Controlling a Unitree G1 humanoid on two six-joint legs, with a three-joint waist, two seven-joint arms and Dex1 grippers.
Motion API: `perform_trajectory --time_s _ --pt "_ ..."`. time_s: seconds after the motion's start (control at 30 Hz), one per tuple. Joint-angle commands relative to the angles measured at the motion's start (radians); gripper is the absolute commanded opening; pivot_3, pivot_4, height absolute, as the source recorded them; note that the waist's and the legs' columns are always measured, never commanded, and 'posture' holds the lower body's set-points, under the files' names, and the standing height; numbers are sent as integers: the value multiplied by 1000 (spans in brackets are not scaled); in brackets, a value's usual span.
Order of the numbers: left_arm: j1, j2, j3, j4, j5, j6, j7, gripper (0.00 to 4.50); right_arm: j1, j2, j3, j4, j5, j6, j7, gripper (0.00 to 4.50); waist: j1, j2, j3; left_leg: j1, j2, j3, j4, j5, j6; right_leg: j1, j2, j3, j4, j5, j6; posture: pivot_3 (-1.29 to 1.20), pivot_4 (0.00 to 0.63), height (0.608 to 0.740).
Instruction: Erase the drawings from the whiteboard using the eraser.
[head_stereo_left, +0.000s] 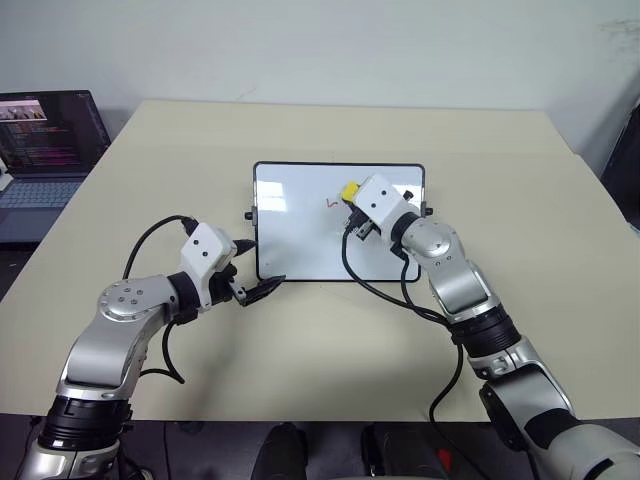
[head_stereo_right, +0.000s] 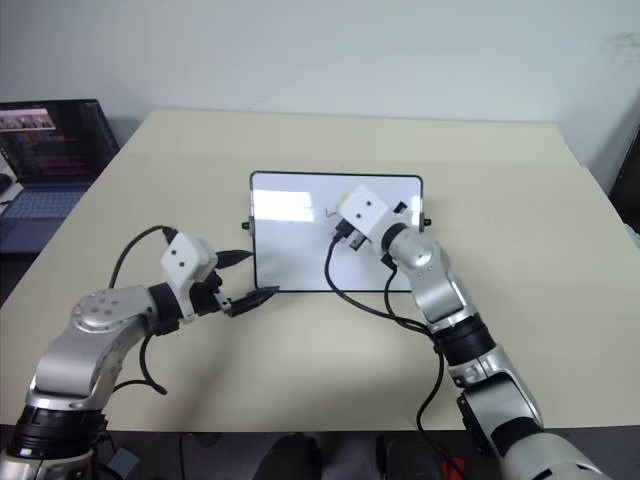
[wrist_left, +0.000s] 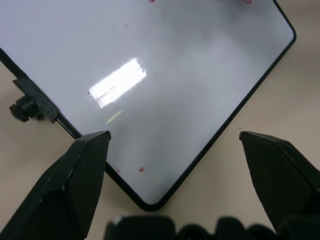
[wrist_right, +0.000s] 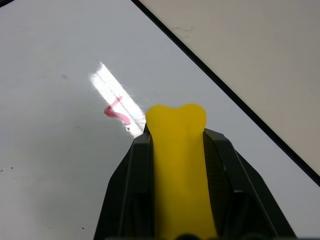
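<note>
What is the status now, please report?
Right gripper shut on eraser, over whiteboard beside red squiggle. Left gripper open at board's near corner. Nothing in the way.

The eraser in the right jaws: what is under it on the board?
Under the eraser lies bare whiteboard, with one red squiggle beside its tip. Whether marks remain directly beneath the eraser is hidden.

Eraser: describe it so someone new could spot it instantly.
Find the whiteboard in the middle of the beige table. Over its right half, the right gripper pinches the eraser. It is the only yellow block, beside a red squiggle.
</note>
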Motion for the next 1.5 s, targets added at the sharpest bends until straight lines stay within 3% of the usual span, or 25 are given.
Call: perform_trajectory --time_s 0.03,0.43,0.73,1.03,1.37,1.5 --pt "-12 8 14 -29 -6 -11 -3 4500 27 6 63 -37 15 36 83 997 -3 0 0 0 0 0 0 0 0 0 0 0 0 0 0 0 150 740" --pt "-6 12 21 -29 -4 -12 -5 4500 -53 16 20 43 -18 -48 -53 997 -4 0 0 0 0 0 0 0 0 0 0 0 0 0 0 0 150 740" --pt "-3 10 19 -33 -6 -10 -4 4500 5 -28 88 -6 9 19 123 997 0 0 0 1 0 0 0 0 0 1 0 0 0 0 0 0 150 740" --pt "-7 8 13 -33 -8 -10 -8 4500 -86 27 44 74 -32 -82 -42 997 -5 0 0 1 0 0 0 0 0 1 0 0 0 0 0 0 150 740" --pt "-9 0 5 -33 -7 -12 -6 4500 -58 -26 132 45 -30 4 158 996 -2 0 0 1 0 0 0 0 0 1 0 0 -1 0 0 0 150 740" --pt "-14 -2 -1 -29 -6 -13 -9 4500 -83 -18 78 66 -45 -24 73 996 -1 0 0 1 0 0 0 0 0 1 0 0 0 0 0 0 150 740"
